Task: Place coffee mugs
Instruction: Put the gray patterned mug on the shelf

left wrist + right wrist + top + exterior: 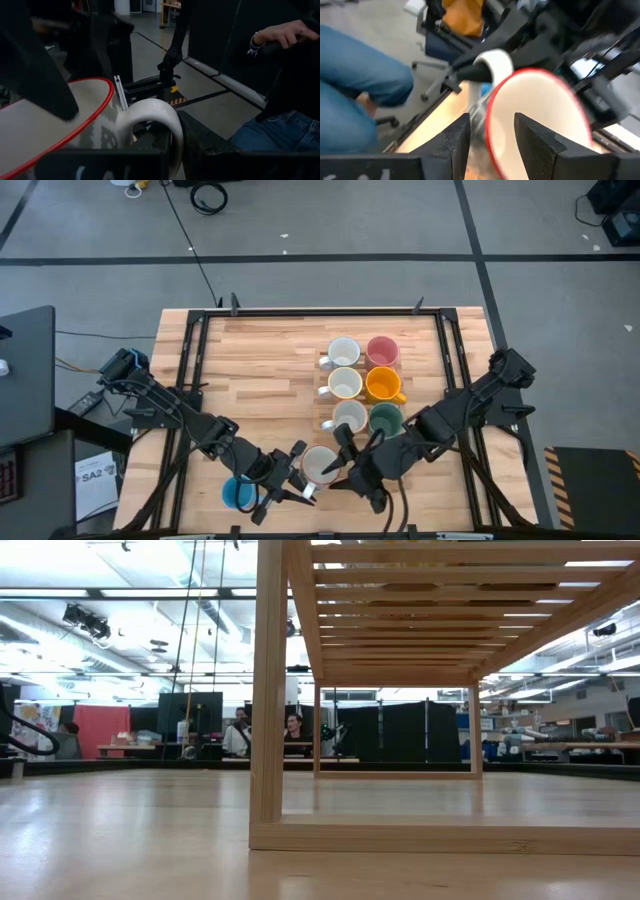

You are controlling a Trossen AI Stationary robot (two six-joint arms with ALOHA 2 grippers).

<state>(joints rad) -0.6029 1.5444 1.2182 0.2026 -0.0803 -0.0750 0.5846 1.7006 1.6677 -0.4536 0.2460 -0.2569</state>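
Eight mugs on my count, on a wooden table (260,350) under a black frame. Six stand placed in two columns right of centre: three white mugs (343,383) beside a pink mug (382,351), an orange mug (383,384) and a dark green mug (386,419). A blue mug (238,493) waits at the near left edge, beneath the left arm. The eighth, a red-rimmed white mug (320,465), hangs near the front edge between both grippers. The left gripper (297,463) has its jaws pressed together on the mug's handle (160,117), as my left wrist view shows. The right gripper (492,132) is at the mug's other side, jaws spread, one finger either side of the red rim (492,107); I cannot tell whether they touch the wall. I judge this a handover. To do it well, I would close the right jaws firmly on the wall before the left lets go, keep the mug level, then set it in line below the white column, clear of the green mug.
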